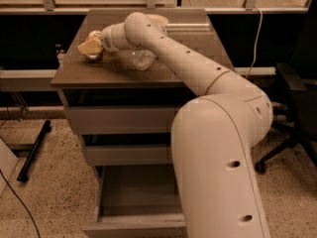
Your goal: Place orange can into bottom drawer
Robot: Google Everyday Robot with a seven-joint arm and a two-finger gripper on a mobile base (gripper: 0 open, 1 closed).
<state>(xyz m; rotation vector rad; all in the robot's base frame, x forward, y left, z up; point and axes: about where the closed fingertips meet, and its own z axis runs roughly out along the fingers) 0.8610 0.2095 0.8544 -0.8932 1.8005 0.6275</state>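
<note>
The orange can point(94, 35) stands upright at the left of the cabinet's top. My gripper point(89, 47) is at the can, its tan fingers point(88, 46) closing across the can's middle, so only the can's top and base show. The can still rests on the top. The bottom drawer point(136, 221) is pulled open below, its grey floor bare, and my arm's big lower link hides its right part.
A clear plastic bottle point(143, 59) lies on the cabinet top point(109, 73) just right of the gripper, under my forearm. The two upper drawers point(119, 120) are shut. An office chair point(292, 113) stands at the right. A black stand leg point(33, 150) lies on the floor at the left.
</note>
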